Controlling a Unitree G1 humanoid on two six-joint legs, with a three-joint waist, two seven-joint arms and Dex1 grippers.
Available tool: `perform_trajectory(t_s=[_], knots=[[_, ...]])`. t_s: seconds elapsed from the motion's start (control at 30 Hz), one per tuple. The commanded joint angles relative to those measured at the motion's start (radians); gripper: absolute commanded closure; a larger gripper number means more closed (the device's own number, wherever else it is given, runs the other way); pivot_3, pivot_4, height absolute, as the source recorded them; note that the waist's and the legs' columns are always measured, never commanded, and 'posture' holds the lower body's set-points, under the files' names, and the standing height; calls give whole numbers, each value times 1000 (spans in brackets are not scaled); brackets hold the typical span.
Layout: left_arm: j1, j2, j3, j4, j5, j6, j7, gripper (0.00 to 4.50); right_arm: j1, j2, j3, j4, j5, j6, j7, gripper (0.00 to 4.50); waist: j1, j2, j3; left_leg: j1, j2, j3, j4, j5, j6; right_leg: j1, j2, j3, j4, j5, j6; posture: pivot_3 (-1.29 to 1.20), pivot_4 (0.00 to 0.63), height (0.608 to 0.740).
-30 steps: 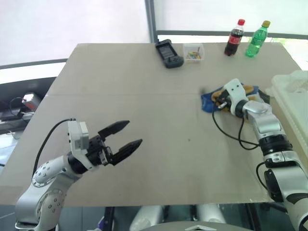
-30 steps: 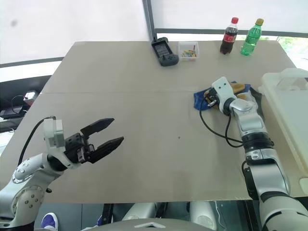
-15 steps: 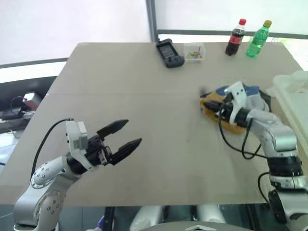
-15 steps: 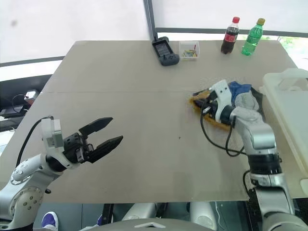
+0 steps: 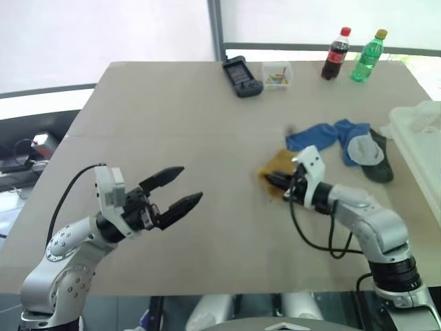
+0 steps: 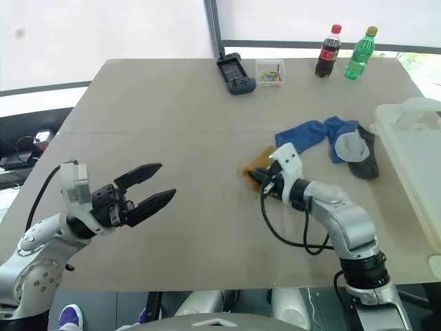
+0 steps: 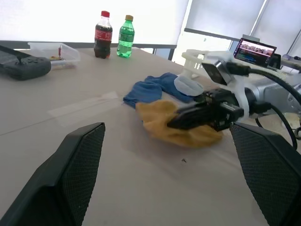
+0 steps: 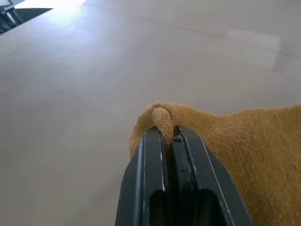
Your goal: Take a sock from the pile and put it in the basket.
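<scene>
the mustard-yellow sock (image 5: pixel 275 170) is pinched by a fold of its edge between the closed fingers of the right gripper (image 5: pixel 273 182), the rest of it draped just behind the tips and resting on the table (image 5: pixel 207 117). beyond the gripper's wrist side lie the blue sock (image 5: pixel 324 136) and the dark grey sock (image 5: pixel 372 155), apart from the held one. the basket (image 5: pixel 420 148) stands further off on that same side, past both socks. the left gripper (image 5: pixel 178 189) hangs well away across the table, fingers spread wide and empty.

the grip takes only a thin roll of cloth, so i judge the sock could slip out during the swing to the basket, or its hanging tail could catch the rim and drag it outside.
</scene>
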Motion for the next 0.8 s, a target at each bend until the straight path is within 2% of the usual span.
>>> perform_trajectory(t_s=[0.03, 0.17, 0.37, 0.47, 0.6, 0.77, 0.8], knots=[[-4, 11, 3, -15, -9, 0, -5, 0, -37, -8, -12, 105, -100, -101, -72, 4370, 1, 0, 0, 0, 0, 0, 0, 0, 0, 0, 0, 0, 0, 0, 0, 0, 150, 740], [-5, 11, 0, -18, -7, 2, -1, 0, -58, -40, 32, 260, -222, -265, -84, 4370, 1, -1, 0, 2, 0, 1, 0, 0, 0, 1, 0, 0, 0, 2, 0, 0, 150, 740], [1, 10, 5, -29, -9, 2, 8, 0, -68, -68, 50, 383, -296, -438, -46, 4370, 1, -2, -1, 3, 1, 2, 0, 0, 0, 2, 1, 2, 0, 2, 0, 0, 150, 740], [8, 10, 9, -34, -11, 2, 11, 0, -74, -66, 20, 371, -248, -470, 11, 4370, 2, -2, -1, 3, 1, 2, 1, 0, 0, 2, 1, 2, 0, 2, 0, 0, 150, 740], [15, 8, 10, -38, -12, 0, 15, 0, -57, -72, 44, 280, -177, -475, 140, 4370, 1, -2, -1, 3, 1, 2, 1, 0, 0, 2, 2, 2, 0, 2, 0, 0, 150, 740], [10, 6, 4, -36, -11, -1, 19, 0, -40, -39, 89, 205, -164, -434, 164, 4370, -3, -2, -1, 3, 3, 2, 0, 0, -1, 1, 3, 3, -1, 2, 0, 0, 150, 740], [7, 6, 3, -35, -12, -1, 19, 0, -41, -32, 89, 204, -165, -432, 160, 3749, -3, -2, -1, 3, 3, 2, 0, 0, -1, 1, 3, 3, -1, 2, 0, 0, 150, 740]])
